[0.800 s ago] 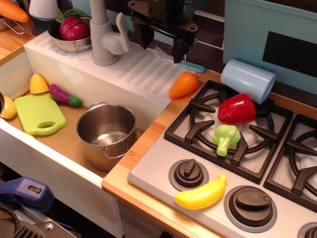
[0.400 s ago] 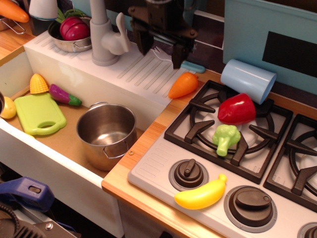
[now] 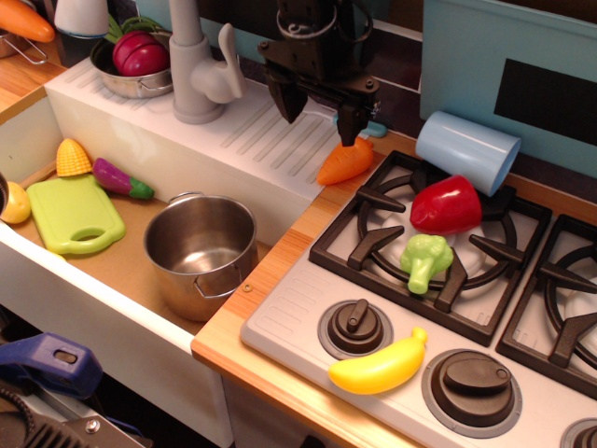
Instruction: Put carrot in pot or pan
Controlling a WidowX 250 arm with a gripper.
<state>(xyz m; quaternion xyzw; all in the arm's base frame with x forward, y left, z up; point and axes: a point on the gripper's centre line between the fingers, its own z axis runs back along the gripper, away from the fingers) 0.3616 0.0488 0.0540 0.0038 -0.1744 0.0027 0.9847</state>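
Orange 1 carrot (image 3: 345, 161), 1 steel pot (image 3: 201, 252), 1 end effector (image 3: 319, 110)

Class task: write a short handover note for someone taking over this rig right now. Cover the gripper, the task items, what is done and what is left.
Gripper: open, empty, jaws spread just above the carrot.
Carrot: lying on the counter edge between the white drainboard and the stove, not yet gripped.
Pot: upright and empty in the sink.
Done: approach only.
Left: lower, grasp the carrot, carry it left, release it in the pot.
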